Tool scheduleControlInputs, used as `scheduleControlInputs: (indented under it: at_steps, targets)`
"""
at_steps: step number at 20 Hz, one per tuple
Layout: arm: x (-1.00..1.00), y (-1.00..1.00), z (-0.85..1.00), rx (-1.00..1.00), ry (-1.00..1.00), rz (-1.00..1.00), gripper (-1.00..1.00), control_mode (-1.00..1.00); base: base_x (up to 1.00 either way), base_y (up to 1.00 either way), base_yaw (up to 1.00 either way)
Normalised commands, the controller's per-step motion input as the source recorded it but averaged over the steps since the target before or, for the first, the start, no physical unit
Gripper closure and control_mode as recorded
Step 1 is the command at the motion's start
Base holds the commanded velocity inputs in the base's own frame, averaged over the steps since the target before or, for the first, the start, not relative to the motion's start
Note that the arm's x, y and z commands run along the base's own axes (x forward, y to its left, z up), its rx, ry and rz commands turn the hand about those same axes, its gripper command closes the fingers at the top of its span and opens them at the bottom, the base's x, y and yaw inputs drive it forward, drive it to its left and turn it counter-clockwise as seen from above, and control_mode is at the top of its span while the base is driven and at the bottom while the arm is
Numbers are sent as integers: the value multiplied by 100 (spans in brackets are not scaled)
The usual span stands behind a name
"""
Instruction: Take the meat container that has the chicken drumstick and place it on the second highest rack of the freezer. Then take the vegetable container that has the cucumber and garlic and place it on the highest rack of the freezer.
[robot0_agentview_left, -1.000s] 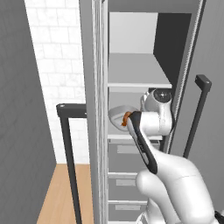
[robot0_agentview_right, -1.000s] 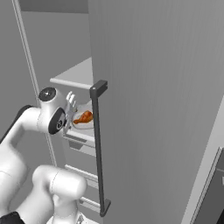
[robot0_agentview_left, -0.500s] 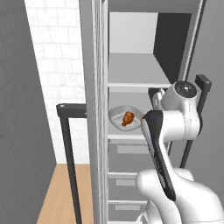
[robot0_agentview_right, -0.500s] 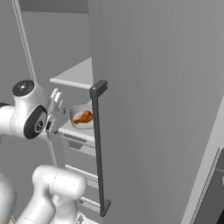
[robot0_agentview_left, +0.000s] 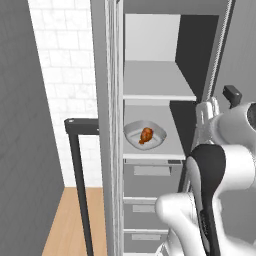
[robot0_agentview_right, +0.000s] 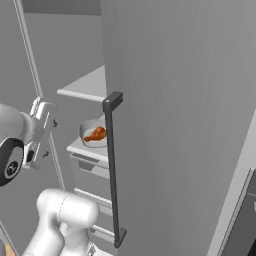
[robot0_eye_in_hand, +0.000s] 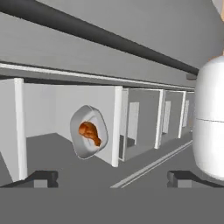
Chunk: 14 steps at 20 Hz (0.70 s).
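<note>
1. Looking at the freezer (robot0_agentview_left: 150, 125), it fills mid-frame, door swung wide.
2. Arm has pulled back toward the right edge; gripper (robot0_agentview_right: 42, 127) is spread wide, empty.
3. Meat container (robot0_agentview_left: 144, 135) with chicken drumstick (robot0_agentview_left: 146, 135) sits mid-frame on the second shelf, so vegetables come next.

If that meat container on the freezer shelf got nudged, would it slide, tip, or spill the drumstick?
The meat container is shallow and wide-rimmed, so it would probably slide flat rather than tip. The chicken drumstick lies loose inside and looks glossy, so it might shift.
</note>
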Motion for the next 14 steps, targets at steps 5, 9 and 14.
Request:
scheduleControlInputs:
  at_steps: [5, 9, 14]
  targets:
    - [0, 0, 0, 0, 0, 0, -100, 100, -100, -6, 0]
    - [0, 0, 0, 0, 0, 0, -100, 100, -92, -77, 0]
    - [0, 0, 0, 0, 0, 0, -100, 100, -9, -100, 0]
